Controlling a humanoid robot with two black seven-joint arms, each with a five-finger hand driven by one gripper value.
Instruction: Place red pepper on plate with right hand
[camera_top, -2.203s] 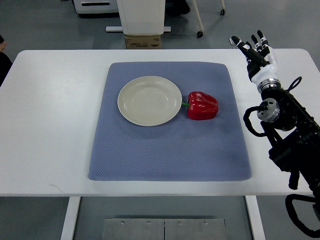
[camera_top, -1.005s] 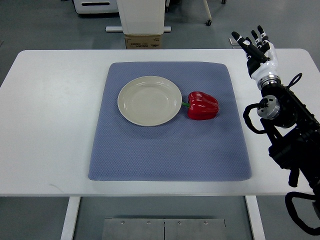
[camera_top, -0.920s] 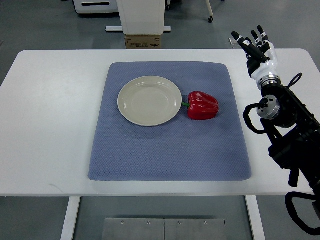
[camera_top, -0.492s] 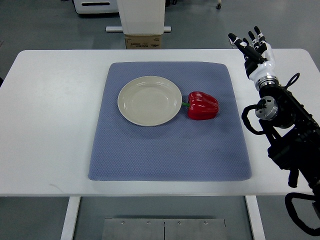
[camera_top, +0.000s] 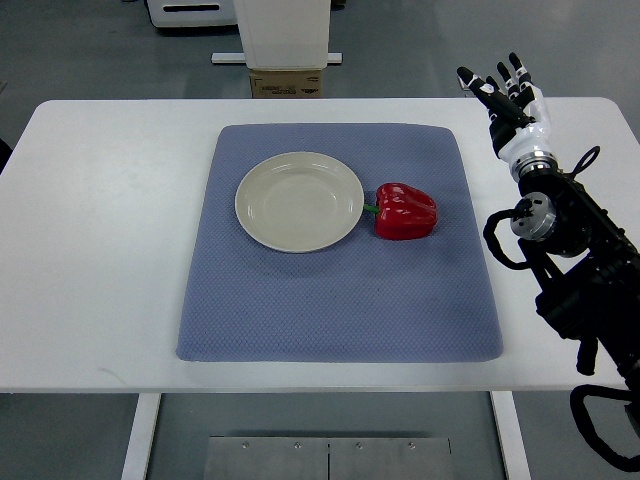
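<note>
The right arm (camera_top: 580, 270) enters from the right edge and its lower part is cut off by the frame at the bottom right corner, so only the black forearm, cables, wrist joint and the hand are seen. The left arm does not show at all. Beyond the table's far edge, a white pedestal (camera_top: 283, 30) and a cardboard box (camera_top: 286, 82) are cropped by the top of the picture or partly hidden behind the tabletop; print on the box is too small to read. Under the near edge, a metal plate (camera_top: 328, 458) is cut off at the bottom.

The right hand (camera_top: 507, 95) hangs over the far right corner of the table (camera_top: 100, 250), well apart from the pepper, fingers (camera_top: 470, 78) spread wide and holding nothing. Its palm side cannot be made out.

The pepper (camera_top: 406, 211) is glossy red, squat and lobed, lying on its side on the blue mat (camera_top: 340, 300) with its short green stem (camera_top: 370, 209) pointing left toward the plate. The stem tip reaches the rim; whether it touches is unclear. The plate (camera_top: 299, 201), 1 round cream dish, sits on the mat's far half, just left of the pepper.
</note>
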